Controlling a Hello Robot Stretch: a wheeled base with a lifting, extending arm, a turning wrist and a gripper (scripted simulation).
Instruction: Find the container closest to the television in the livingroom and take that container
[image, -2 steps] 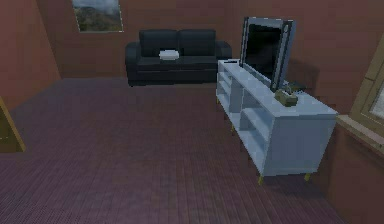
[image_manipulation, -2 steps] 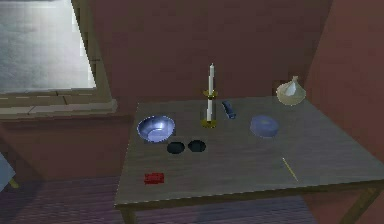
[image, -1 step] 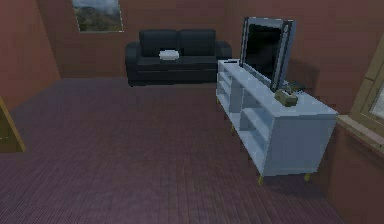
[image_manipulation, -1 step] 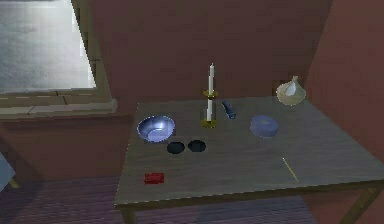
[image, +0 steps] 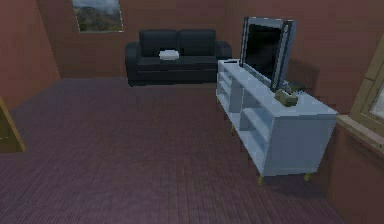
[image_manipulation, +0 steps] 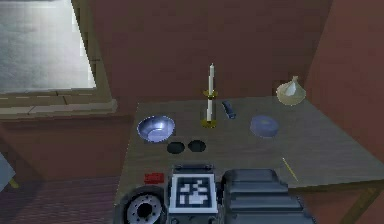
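gripper state: cannot tell; your likely target, the small brownish box (image: 290, 97) on the white stand (image: 305, 135) just beside the television (image: 265, 50), looks light and stiff, so take it across its side walls from above.

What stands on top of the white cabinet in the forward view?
A television and, at its near side, a small brownish thing. The cabinet top behind the screen is covered.
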